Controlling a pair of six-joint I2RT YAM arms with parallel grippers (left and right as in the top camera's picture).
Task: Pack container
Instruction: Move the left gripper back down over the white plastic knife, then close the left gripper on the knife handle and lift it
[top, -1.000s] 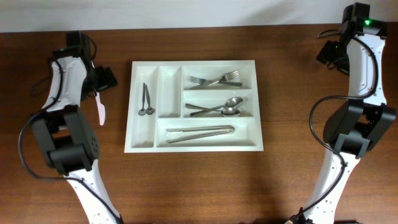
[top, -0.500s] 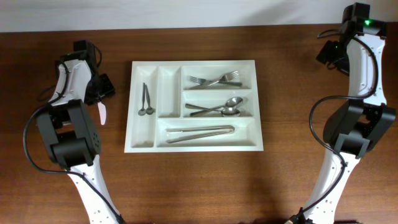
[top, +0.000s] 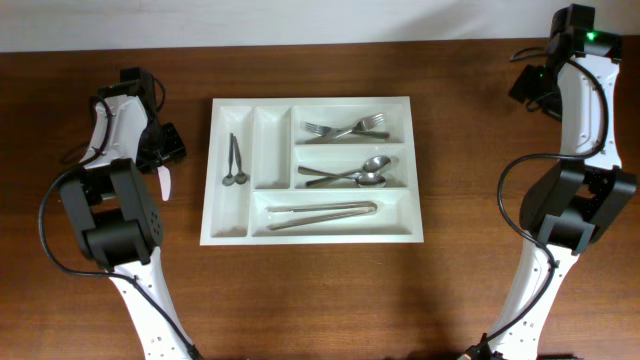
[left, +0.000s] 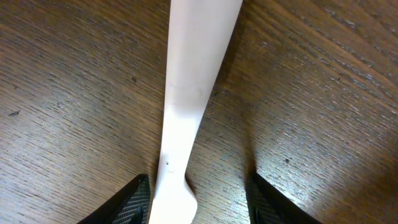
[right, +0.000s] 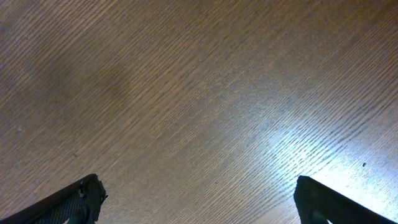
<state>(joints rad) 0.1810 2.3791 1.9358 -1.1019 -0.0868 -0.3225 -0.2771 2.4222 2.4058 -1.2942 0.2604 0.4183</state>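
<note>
One tray (top: 310, 101), one tongs (top: 322, 211), one white utensil (left: 186, 93)

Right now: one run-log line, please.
left gripper open, astride white utensil on table beside tray | right gripper open, over table | tray holds forks, spoons, tongs

White utensil (left: 186, 93): far end cut off by top edge, kind unclear; overhead, upper part hidden under left gripper (top: 164, 160); whether fingers (left: 134, 202) pinch it, unclear.

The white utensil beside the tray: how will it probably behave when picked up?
The white utensil looks like thin plastic, so probably light and slightly bendy. Its handle looks smooth and narrow, so it may slip or twist in a grip.
</note>
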